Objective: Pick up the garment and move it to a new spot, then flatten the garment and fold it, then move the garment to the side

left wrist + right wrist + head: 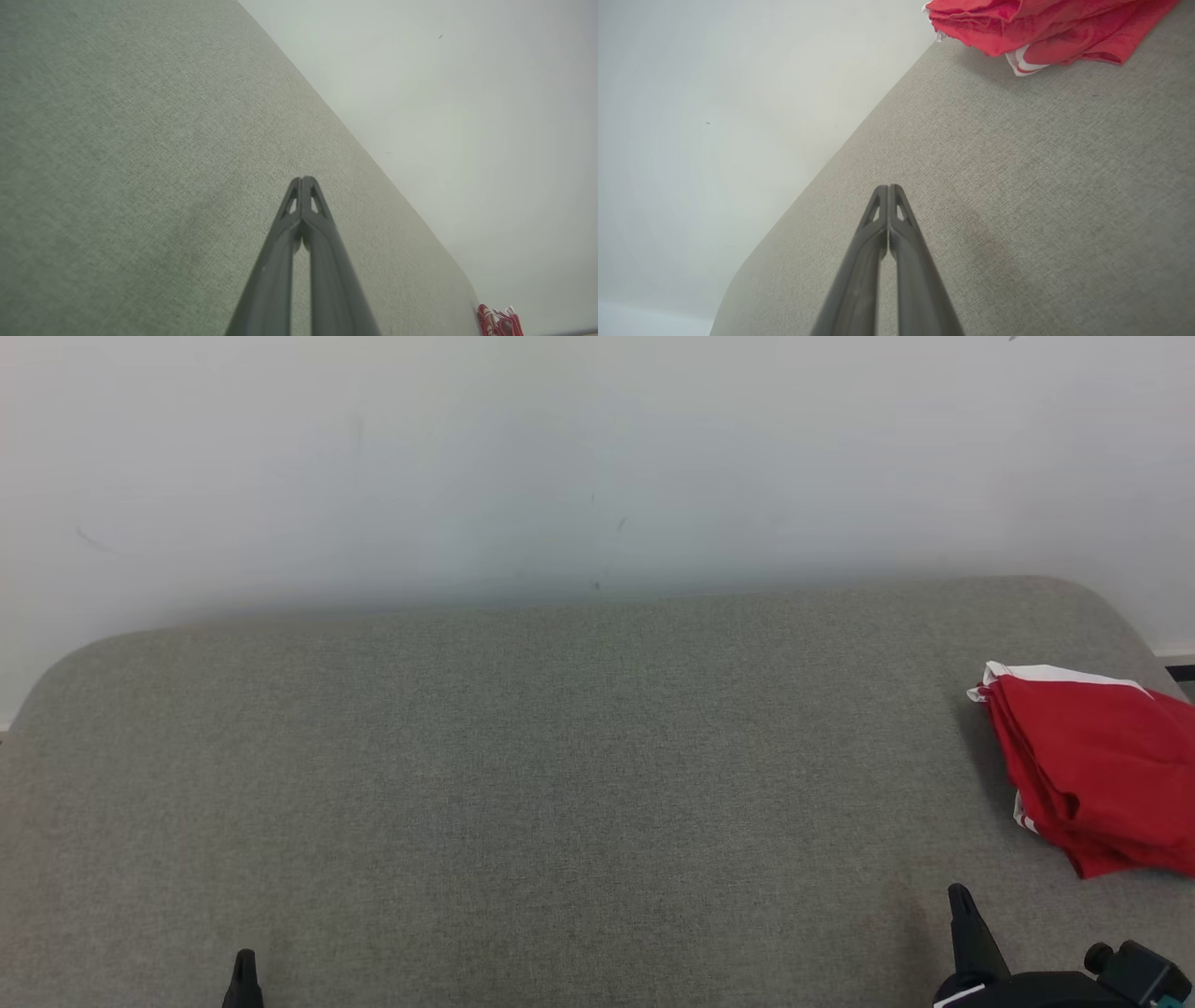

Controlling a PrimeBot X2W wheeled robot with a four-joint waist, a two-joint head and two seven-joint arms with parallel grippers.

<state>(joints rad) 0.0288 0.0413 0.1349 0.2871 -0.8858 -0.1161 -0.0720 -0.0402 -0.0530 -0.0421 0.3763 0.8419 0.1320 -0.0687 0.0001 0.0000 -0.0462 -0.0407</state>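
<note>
A folded red fabric garment [1092, 775] with white trim lay in a rumpled stack at the far right side of the wide, round-cornered counter [560, 756] covered in grey woven cloth, close to its right edge and running out of the head view there. A pale, plain wall [560, 457] stood behind the counter. The left pincer [245, 973] hung over the near left part of the cloth, its two long dark fingers pressed together at the tips and pinching nothing. The right pincer [960, 898] was likewise pressed together and empty, near the front, close to the garment but apart from it.
</note>
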